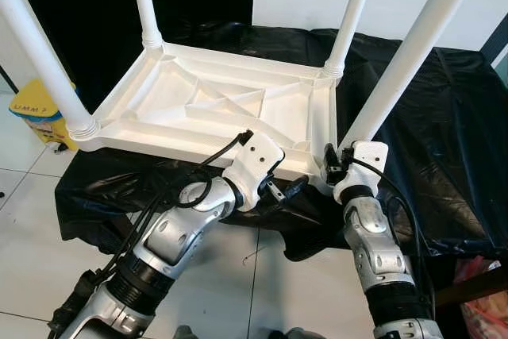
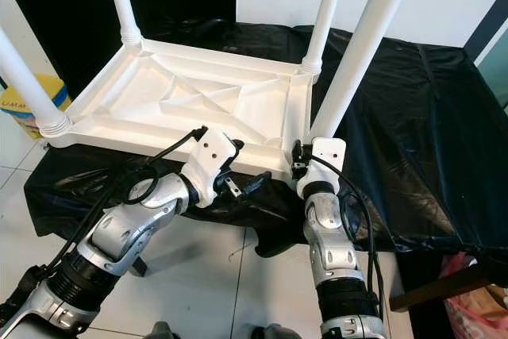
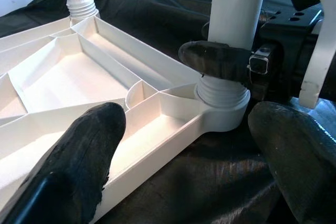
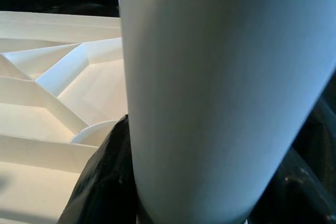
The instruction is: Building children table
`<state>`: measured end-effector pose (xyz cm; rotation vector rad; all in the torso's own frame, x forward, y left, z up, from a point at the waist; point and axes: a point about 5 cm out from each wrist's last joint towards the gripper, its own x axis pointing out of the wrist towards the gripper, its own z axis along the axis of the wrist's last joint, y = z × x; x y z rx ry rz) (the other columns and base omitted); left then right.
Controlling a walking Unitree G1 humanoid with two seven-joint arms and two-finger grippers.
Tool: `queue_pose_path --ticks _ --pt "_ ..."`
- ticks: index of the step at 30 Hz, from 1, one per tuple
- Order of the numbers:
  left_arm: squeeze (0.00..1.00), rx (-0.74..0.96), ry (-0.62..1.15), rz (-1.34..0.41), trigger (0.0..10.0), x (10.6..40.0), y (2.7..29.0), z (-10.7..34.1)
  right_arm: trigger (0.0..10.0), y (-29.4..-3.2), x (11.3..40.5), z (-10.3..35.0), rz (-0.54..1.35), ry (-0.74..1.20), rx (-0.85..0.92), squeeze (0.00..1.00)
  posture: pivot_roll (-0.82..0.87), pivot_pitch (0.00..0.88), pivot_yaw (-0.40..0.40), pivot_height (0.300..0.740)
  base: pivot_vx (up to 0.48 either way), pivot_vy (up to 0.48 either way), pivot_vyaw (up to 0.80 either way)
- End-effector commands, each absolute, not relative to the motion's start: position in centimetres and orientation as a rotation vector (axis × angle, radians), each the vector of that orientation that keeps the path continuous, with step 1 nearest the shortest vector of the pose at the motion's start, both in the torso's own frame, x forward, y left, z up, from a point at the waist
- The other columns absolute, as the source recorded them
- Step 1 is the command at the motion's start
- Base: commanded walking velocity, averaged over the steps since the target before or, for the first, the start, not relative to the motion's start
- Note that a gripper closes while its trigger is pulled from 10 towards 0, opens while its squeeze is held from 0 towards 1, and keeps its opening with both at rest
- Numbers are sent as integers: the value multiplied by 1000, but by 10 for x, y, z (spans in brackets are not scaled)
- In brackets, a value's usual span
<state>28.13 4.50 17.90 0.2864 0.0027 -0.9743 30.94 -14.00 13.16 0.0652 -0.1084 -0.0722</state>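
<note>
A white plastic table top [image 1: 214, 105] lies upside down on a black cloth, with its legs pointing up. My right gripper [image 1: 333, 164] is shut on the near-right leg [image 1: 405, 61] just above its threaded socket. In the right wrist view that leg [image 4: 220, 93] stands between black fingers [image 4: 102, 182]. My left gripper [image 1: 287, 188] is open at the table's front edge, just left of the same corner. In the left wrist view its fingers [image 3: 79, 166] straddle the rim below the leg's collar [image 3: 223, 100].
The black cloth [image 1: 444, 132] covers a low platform and hangs over its front edge. Three other legs stand at the far-left [image 1: 143, 1], far-right [image 1: 353, 9] and near-left [image 1: 36, 53] corners. A yellow box [image 1: 36, 109] sits on the tiled floor [image 1: 24, 228] at left.
</note>
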Motion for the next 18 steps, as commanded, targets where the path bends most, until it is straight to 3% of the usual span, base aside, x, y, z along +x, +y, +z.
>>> queue_pose_path --ticks 1,2,17,18 --pt "0 305 19 -1075 10000 273 40 176 10000 -142 304 115 -85 -26 54 337 34 88 -91 740 0 0 0" --pt "0 305 19 -1075 10000 273 40 176 10000 -142 303 116 -89 -26 50 1000 34 88 -91 740 0 0 0" --pt "0 292 18 -1061 10000 275 40 177 10000 -173 303 134 214 -100 -52 1000 9 109 -88 740 0 0 0" --pt "0 292 18 -1062 10000 275 40 177 10000 -175 305 136 257 -99 -65 318 4 110 -82 740 0 0 0"
